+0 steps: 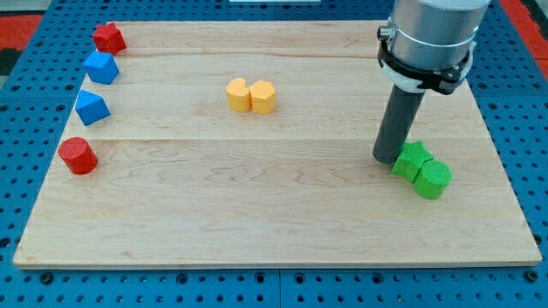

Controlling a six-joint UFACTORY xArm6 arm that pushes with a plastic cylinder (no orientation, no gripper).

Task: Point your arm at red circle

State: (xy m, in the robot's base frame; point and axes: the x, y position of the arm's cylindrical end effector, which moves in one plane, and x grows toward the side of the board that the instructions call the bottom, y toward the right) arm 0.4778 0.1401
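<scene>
The red circle (79,156) is a short red cylinder near the board's left edge, below the two blue blocks. My tip (385,159) rests on the board at the view's right, far from the red circle, just left of and touching or nearly touching the green star-shaped block (413,160). A green round block (432,179) sits right against that green block on its lower right.
A red star-shaped block (109,38) sits at the top left corner. Two blue blocks (101,67) (91,107) lie below it along the left edge. Two yellow blocks (237,94) (263,97) touch each other at top centre. The wooden board (274,214) ends at blue pegboard.
</scene>
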